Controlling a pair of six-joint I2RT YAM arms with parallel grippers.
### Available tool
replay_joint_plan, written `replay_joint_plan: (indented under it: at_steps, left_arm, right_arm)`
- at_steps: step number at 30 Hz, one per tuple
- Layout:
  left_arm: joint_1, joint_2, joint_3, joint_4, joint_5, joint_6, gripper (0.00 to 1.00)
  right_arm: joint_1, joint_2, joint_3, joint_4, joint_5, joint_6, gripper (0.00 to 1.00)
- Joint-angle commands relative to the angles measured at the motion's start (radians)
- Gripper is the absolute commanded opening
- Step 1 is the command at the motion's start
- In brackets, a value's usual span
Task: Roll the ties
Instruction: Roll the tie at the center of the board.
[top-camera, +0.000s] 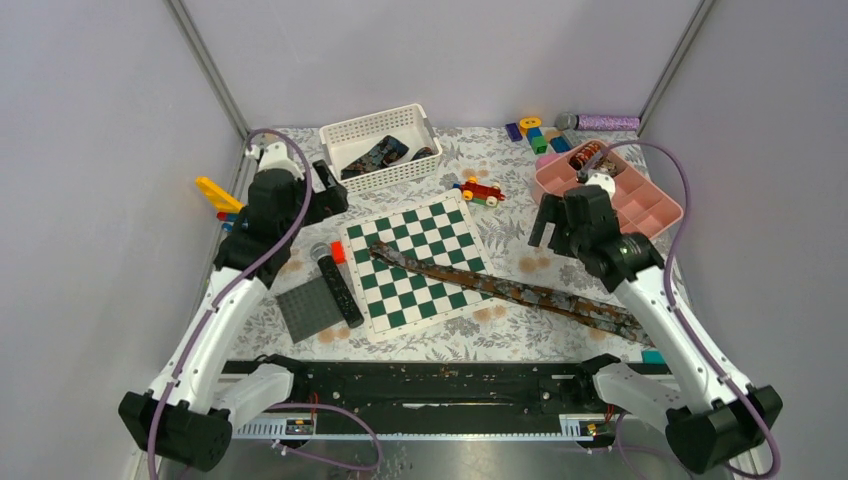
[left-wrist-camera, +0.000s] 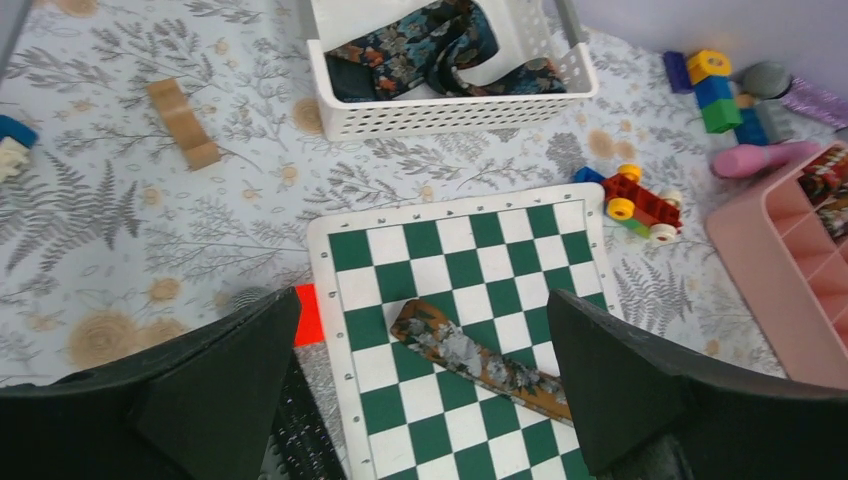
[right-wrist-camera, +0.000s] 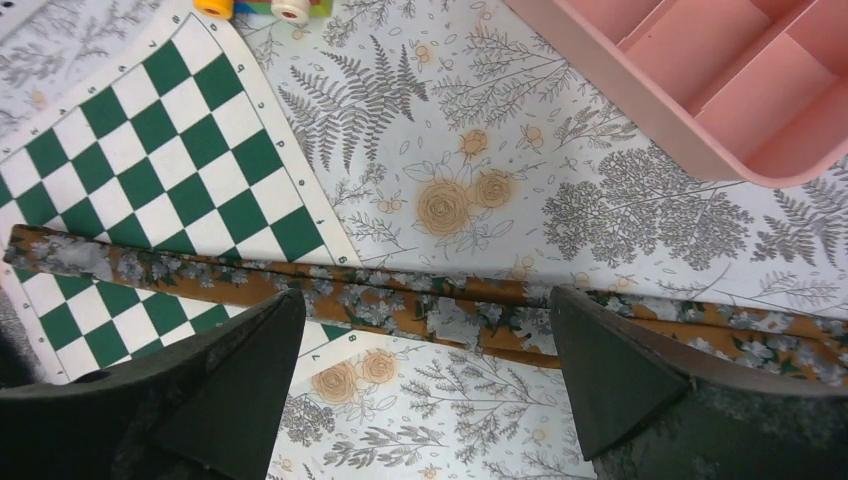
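A long brown-rust flowered tie (top-camera: 500, 288) lies flat, running from the chessboard (top-camera: 420, 225) toward the right near corner. Its narrow end (left-wrist-camera: 470, 355) rests on the board below my left gripper (left-wrist-camera: 422, 300), which hovers open and empty, seen from above by the white basket (top-camera: 325, 190). My right gripper (right-wrist-camera: 425, 295) also hangs open and empty above the middle of the tie (right-wrist-camera: 420, 305), near the pink tray (top-camera: 548, 220). Dark blue patterned ties (left-wrist-camera: 420, 45) lie loose in the white basket (top-camera: 375, 125). Two small coiled ties sit in the pink tray (top-camera: 650, 215).
A black microphone (top-camera: 338, 285) and a grey baseplate (top-camera: 308, 308) lie left of the board. A toy car (top-camera: 482, 190) stands behind it, coloured blocks (top-camera: 540, 135) at the back. A wooden block (left-wrist-camera: 183, 122) and a yellow piece (top-camera: 218, 192) lie at the left.
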Motion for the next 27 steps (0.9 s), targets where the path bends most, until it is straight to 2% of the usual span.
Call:
replay_joint_plan:
  at_steps: [1,4,7,10,12,14,16,18,19,24,27]
  left_arm:
    - [0.014,0.083,0.174,-0.216,-0.010,0.039,0.99]
    - [0.015,0.103,0.210,-0.236,-0.026,0.021,0.99]
    - [0.016,0.068,0.136,-0.163,-0.010,0.029,0.99]
    - [0.024,0.055,0.059,-0.084,0.107,0.007,0.98]
    - [0.024,0.063,-0.008,0.006,0.204,-0.039,0.87]
    - [0.023,0.064,-0.107,0.161,0.325,-0.091,0.76]
    - [0.023,0.071,-0.186,0.280,0.374,-0.146,0.55]
    - [0.023,0.073,-0.196,0.280,0.379,-0.166,0.39]
    - [0.023,0.063,-0.196,0.267,0.370,-0.166,0.35]
    - [0.027,-0.033,-0.155,0.119,0.248,-0.109,0.34]
    - [0.031,-0.074,-0.123,0.045,0.210,-0.087,0.35]
  right_arm:
    - [-0.002,0.090,0.165,-0.168,0.031,-0.030,1.00]
    - [-0.002,0.072,0.145,-0.122,0.024,-0.035,1.00]
    - [-0.001,0.037,0.083,-0.050,-0.017,-0.041,0.99]
    - [-0.002,0.035,0.055,-0.003,-0.168,-0.039,0.96]
    - [-0.002,0.042,0.027,0.055,-0.302,-0.028,0.90]
    - [-0.002,0.039,-0.040,0.176,-0.431,0.027,0.80]
    - [0.000,0.052,-0.134,0.330,-0.540,0.089,0.71]
    - [0.015,0.105,-0.169,0.485,-0.626,0.145,0.66]
    - [0.036,0.162,-0.168,0.541,-0.644,0.179,0.64]
    - [0.163,0.423,-0.087,0.878,-0.709,0.266,0.58]
    - [0.215,0.599,-0.040,1.110,-0.708,0.392,0.52]
